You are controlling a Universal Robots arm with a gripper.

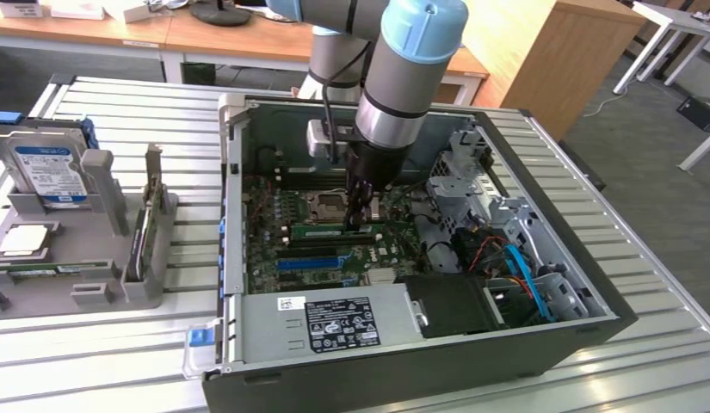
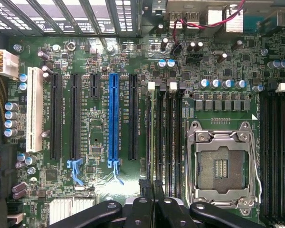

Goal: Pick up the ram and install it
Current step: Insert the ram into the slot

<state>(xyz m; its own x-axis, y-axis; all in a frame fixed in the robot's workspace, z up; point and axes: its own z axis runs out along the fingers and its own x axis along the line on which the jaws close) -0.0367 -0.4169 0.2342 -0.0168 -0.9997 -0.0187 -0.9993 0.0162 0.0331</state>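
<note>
One ram matters here. It stands on edge along a black memory slot of the motherboard, directly under the gripper, and that edge-down pose lines its contacts up with the slot.

Well away from the gripper, on the exterior view's left, a grey holder keeps spare parts upright and apart, probably so fingers can reach each one. It holds a hard drive, whose blue-and-white label is too small to read, and a card with a metal bracket.

Nearer the gripper, the computer case lies on its side with the panel off, which lets the arm come straight down. The gripper is clenched, fingertips together near the ram's end toward the exterior view's right. Whether they pinch it or only bear on its top edge I cannot tell.

Just beside the gripper sits the processor socket. The blue slot is a little farther off, its printing illegible. The power supply, nearer the exterior camera than the gripper, carries a black label with unreadable white print.
</note>
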